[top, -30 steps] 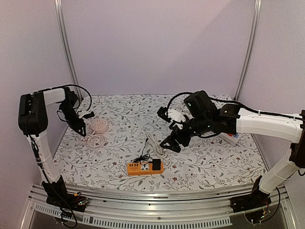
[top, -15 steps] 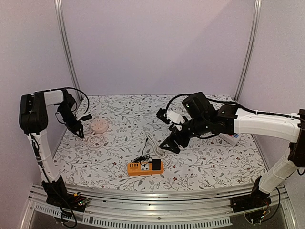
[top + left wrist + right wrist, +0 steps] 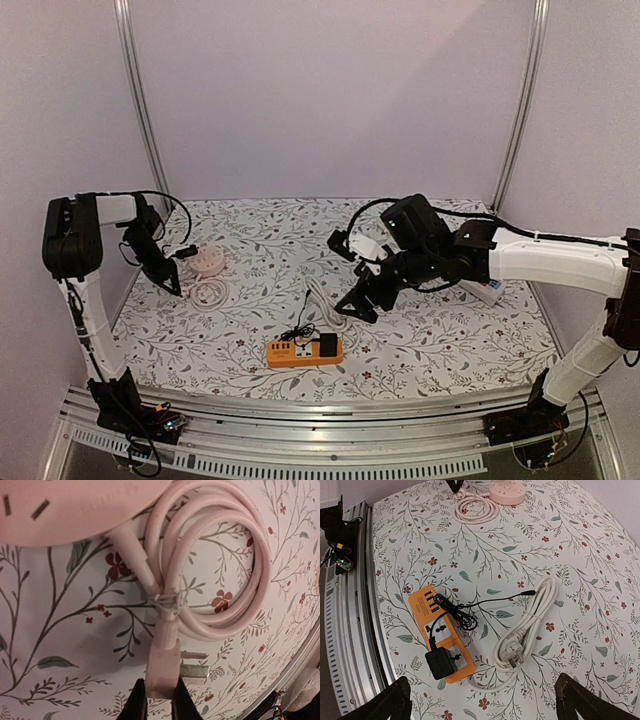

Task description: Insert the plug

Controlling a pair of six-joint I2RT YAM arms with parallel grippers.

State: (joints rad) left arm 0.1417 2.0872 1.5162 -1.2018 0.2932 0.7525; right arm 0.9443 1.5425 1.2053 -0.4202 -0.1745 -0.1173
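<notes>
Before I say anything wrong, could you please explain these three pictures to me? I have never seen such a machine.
These are two robot arms bolted at the near edge of a flowered table. The wide picture looks down from above and behind them; the other two come from a small camera on each wrist. The left hand pinches a pink plug, whose coiled cord leads to a round pink socket. The right hand hangs open and empty above an orange power strip carrying a black adapter, beside a bundled white cable.
</notes>
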